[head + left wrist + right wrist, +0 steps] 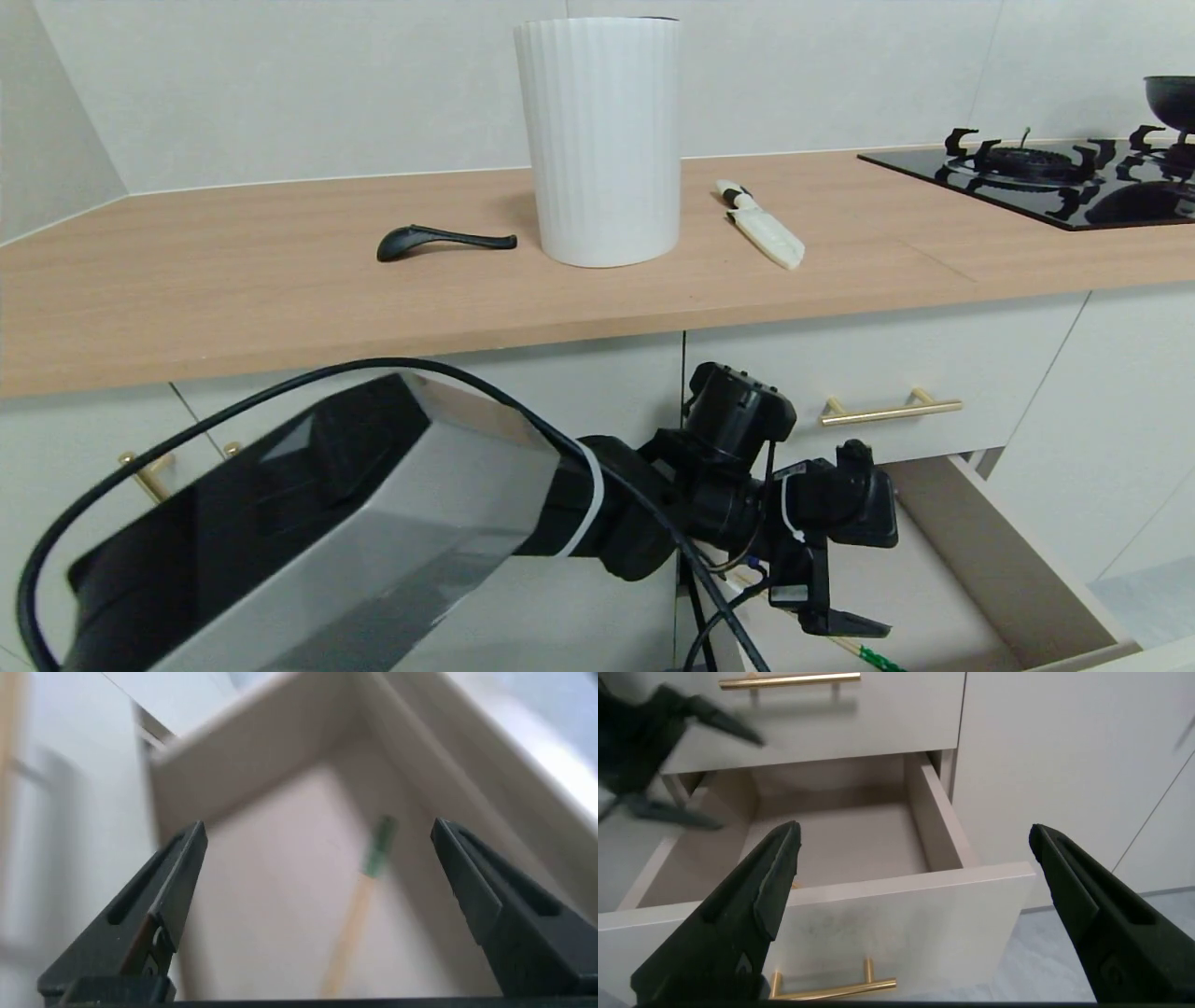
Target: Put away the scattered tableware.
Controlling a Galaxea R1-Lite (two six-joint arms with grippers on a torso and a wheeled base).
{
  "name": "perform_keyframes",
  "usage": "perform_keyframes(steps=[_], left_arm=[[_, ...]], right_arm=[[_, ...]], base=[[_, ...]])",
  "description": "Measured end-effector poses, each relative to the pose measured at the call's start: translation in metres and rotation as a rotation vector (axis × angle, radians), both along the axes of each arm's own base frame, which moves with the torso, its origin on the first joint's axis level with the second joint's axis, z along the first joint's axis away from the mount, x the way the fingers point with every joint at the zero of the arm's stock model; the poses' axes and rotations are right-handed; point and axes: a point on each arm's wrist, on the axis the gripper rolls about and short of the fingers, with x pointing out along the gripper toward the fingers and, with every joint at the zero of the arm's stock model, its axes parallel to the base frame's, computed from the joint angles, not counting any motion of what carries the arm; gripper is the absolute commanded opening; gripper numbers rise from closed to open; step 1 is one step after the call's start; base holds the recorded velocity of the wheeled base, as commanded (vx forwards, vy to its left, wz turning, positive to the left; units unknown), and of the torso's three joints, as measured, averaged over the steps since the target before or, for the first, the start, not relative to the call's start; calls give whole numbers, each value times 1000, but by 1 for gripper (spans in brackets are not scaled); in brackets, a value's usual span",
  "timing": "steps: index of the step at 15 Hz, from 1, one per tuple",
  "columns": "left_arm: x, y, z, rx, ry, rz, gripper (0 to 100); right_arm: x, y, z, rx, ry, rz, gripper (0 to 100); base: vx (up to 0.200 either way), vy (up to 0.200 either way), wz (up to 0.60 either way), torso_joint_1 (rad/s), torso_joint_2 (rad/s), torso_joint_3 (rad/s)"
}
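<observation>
Left pincer hung wide open over the open drawer, where a chopstick lay. Right pincer was open too. Spoon and knife lay on the bench; one probably needed grabbing next.

Wooden countertop, white cabinets, perhaps tiled wall

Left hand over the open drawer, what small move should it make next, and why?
Probably lift the left hand out of the drawer and up toward the counter. It is open and holds nothing, a stick already lies in the drawer, and the spoon and knife are not yet put away.
</observation>
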Motion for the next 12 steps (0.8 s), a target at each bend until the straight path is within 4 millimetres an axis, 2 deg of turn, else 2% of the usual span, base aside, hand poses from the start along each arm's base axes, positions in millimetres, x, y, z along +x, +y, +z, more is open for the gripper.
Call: perform_keyframes(steps=[4,12], left_arm=[[-33,41,34,-43,18,32,100],[-112,154,108,-370,87,317,100]], right_arm=[[0,0,0,-1,0,0,100],[0,0,0,-6,0,3,100]], base=[[0,0,0,0,0,0],[0,0,0,0,0,0]])
